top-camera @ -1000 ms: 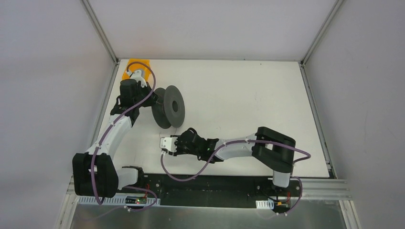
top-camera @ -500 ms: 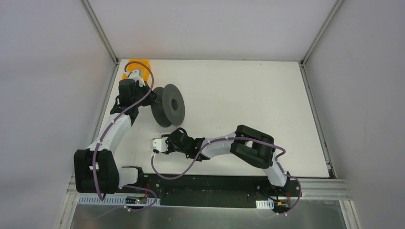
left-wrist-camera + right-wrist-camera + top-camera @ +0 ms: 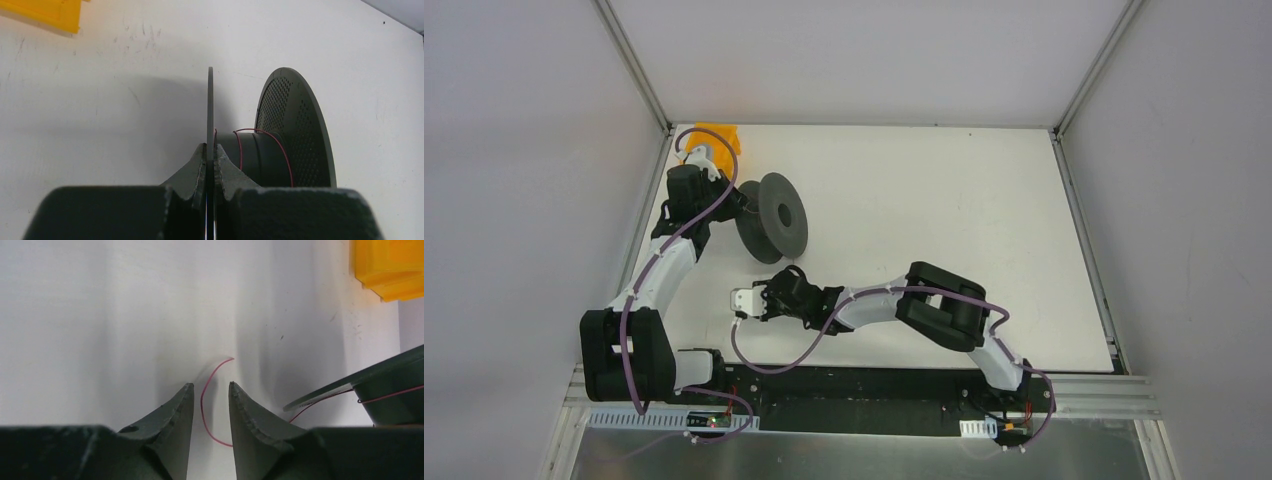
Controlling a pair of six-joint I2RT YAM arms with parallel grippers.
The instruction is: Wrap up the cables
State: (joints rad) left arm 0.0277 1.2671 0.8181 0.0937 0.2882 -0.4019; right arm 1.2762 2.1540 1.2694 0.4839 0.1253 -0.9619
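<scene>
White bench (image 3: 924,200), dark spool (image 3: 774,218) standing on its rims near the left edge, yellow box (image 3: 709,138) in the corner behind it. The left pincer (image 3: 210,150) was clamped tight on the spool's near flange. The thin red cable (image 3: 240,150) sat in a couple of loose turns round the hub. Its free end curled flat on the bench, right in the gap of the right pincer (image 3: 211,387). Those fingers stood apart, one either side of the curl, and I couldn't tell if they touched it.
</scene>
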